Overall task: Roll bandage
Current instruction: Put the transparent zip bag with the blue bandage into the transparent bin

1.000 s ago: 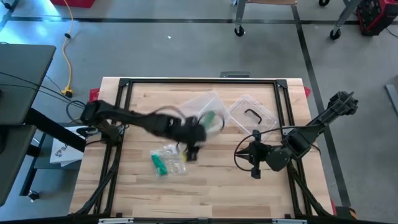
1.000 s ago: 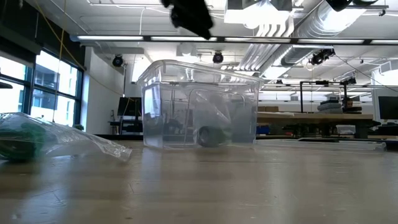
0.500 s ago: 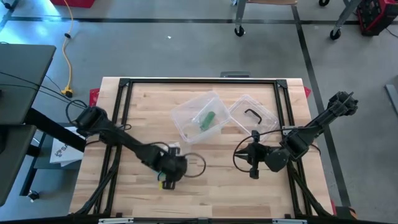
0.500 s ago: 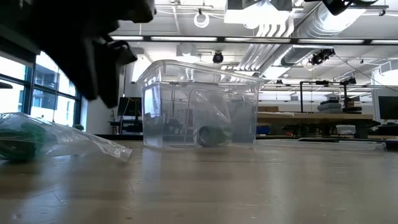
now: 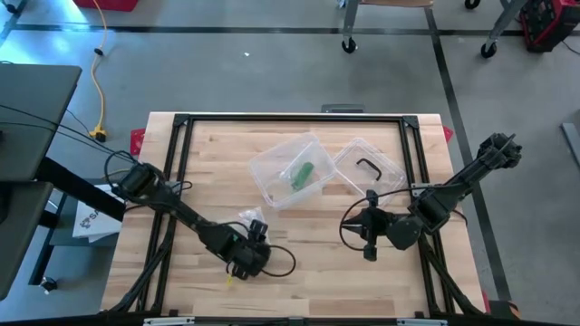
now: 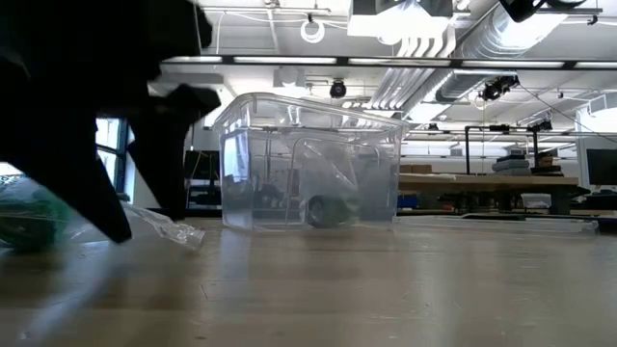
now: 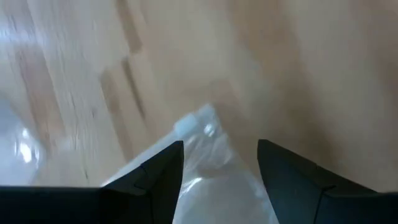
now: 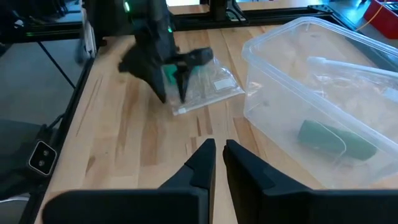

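A clear plastic bag (image 8: 208,87) holding a green bandage roll (image 6: 29,217) lies flat on the wooden table, left of middle and toward the near edge. My left gripper (image 8: 174,93) points steeply down over it, open, with a finger on either side of the bag's end (image 7: 199,124). In the high view the left gripper (image 5: 243,258) hides most of the bag (image 5: 248,217). My right gripper (image 5: 366,243) hangs shut above the table's right half, holding nothing. My left gripper comes at the bag from above, slanting, its open fingers (image 7: 155,174) astride the bag's end. I cannot tell whether the fingertips touch the plastic or the table.
A clear plastic container (image 5: 290,170) stands at the table's middle, toward the far side, with a second green roll (image 5: 302,174) inside. Its lid (image 5: 367,166) with a black handle lies to the right of it. Bare wood lies along the near edge.
My left gripper has swung from beside the container toward the table's near left and dropped down over the bag, rolling its wrist on the way. Its fingers stay open. The bag lies where it was.
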Action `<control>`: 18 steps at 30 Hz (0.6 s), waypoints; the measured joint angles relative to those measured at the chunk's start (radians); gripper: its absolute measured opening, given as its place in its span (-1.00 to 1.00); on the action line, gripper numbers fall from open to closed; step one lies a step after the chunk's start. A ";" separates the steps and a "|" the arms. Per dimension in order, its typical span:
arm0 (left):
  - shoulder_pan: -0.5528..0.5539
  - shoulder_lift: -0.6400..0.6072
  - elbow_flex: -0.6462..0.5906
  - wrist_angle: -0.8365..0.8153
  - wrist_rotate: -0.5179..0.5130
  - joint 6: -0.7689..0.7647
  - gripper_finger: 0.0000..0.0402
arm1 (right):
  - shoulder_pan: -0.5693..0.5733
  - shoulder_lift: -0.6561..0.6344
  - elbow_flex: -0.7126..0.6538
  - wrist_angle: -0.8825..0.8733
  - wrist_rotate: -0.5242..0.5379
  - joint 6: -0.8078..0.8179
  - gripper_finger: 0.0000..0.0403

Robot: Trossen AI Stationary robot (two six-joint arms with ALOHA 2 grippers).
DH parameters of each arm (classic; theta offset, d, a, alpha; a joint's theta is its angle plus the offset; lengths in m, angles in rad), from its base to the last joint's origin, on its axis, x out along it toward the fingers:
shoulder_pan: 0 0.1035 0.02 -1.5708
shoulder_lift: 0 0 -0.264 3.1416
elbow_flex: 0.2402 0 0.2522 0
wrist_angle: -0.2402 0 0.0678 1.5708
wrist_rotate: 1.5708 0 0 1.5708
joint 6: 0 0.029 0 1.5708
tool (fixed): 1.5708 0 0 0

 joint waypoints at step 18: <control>-0.052 0.128 0.083 -0.397 -0.278 -0.379 -0.62 | 0.000 -0.001 0.000 0.001 0.000 0.000 -0.86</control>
